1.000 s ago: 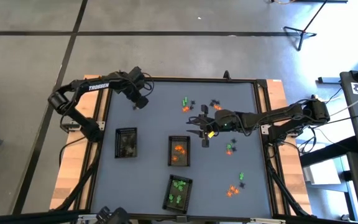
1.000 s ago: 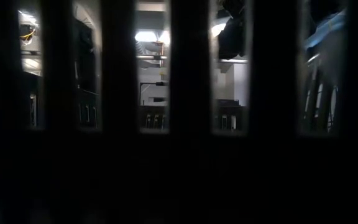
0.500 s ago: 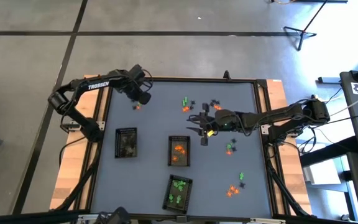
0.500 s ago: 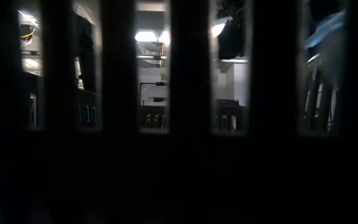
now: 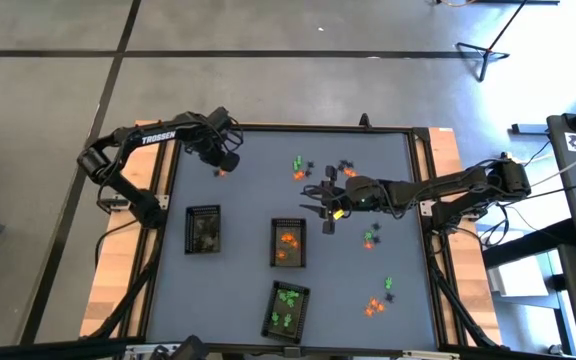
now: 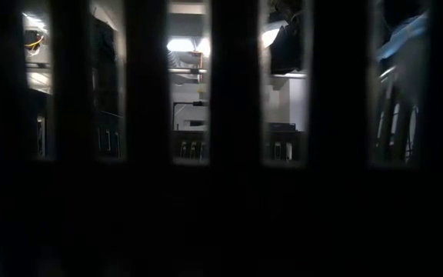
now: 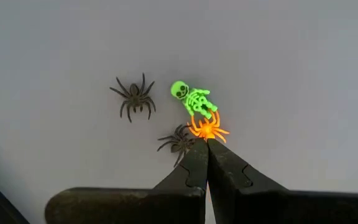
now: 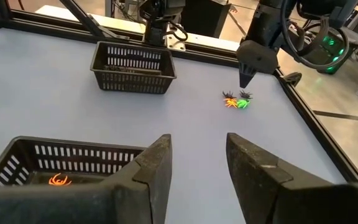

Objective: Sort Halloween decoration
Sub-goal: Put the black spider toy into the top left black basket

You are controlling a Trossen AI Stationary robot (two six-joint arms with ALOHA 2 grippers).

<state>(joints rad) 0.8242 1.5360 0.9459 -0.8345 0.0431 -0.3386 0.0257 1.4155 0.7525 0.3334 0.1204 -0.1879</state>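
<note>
The Halloween decoration lies scattered on the grey table (image 5: 238, 290). A small cluster of an orange spider (image 7: 208, 129), a green skeleton (image 7: 193, 98) and two dark spiders (image 7: 133, 97) lies at the far left (image 5: 220, 172). My left gripper (image 7: 207, 144) points down just above this cluster (image 8: 236, 99), shut, with a gap below its tips in the right wrist view. My right gripper (image 8: 197, 155) hovers open and empty mid-table (image 5: 320, 208), beside the tray with orange pieces (image 5: 288, 243).
A tray of dark pieces (image 5: 203, 228) stands at the left and a tray of green ones (image 5: 288, 307) near the front. Loose trinkets lie at the far middle (image 5: 303, 168), (image 5: 346, 168) and at the right (image 5: 371, 238), (image 5: 376, 305). Dark bars block the low view.
My left gripper has rolled about its own downward line above the cluster and stayed shut; the orange piece that it hid from above now shows beside it.
</note>
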